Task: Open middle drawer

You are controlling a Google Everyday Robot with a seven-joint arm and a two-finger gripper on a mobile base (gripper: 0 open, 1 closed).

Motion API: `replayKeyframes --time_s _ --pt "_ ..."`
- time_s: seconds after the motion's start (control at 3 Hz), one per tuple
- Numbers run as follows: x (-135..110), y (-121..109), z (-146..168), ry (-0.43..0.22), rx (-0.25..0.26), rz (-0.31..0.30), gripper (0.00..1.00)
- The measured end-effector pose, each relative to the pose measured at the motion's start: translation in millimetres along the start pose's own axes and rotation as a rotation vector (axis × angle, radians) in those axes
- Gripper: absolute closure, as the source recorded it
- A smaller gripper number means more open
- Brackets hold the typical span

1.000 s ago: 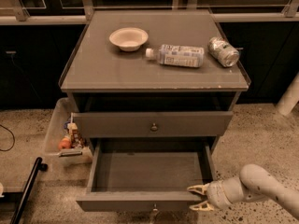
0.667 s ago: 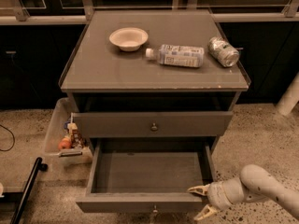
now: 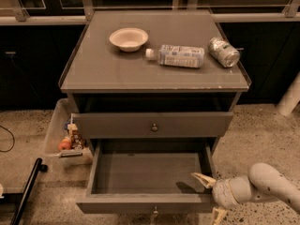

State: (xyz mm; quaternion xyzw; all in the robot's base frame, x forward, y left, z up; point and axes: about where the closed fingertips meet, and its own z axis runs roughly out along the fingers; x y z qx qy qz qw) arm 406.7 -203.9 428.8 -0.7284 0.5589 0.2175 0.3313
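Observation:
The grey cabinet (image 3: 154, 74) has a middle drawer (image 3: 117, 124) that stands shut, with a small round knob (image 3: 154, 127) at its centre. The bottom drawer (image 3: 140, 203) below it is pulled out and looks empty inside. My gripper (image 3: 210, 197) is at the lower right, at the right front corner of the open bottom drawer, below and to the right of the middle drawer's knob. Its fingers are spread apart and hold nothing. One fingertip (image 3: 201, 179) reaches over the drawer's inside, the other (image 3: 217, 215) points down past its front.
On the cabinet top lie a white bowl (image 3: 128, 38), a plastic bottle on its side (image 3: 178, 56) and a can on its side (image 3: 223, 51). A clear bin with small items (image 3: 65, 137) stands on the floor at the left. A black pole (image 3: 28, 191) lies at the lower left.
The gripper's fingers have spread wider and the gripper has shifted slightly right at the bottom drawer's corner. The drawers have not moved.

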Motion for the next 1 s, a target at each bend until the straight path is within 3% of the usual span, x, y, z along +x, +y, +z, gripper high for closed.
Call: replayKeyframes --time_s 0.67,1.0 --pt "-42.7 -36.7 -69.9 0.047 0.087 -0.105 0.00" --pt "-52.0 -49.5 -90.7 0.055 0.116 -0.130 0.00"
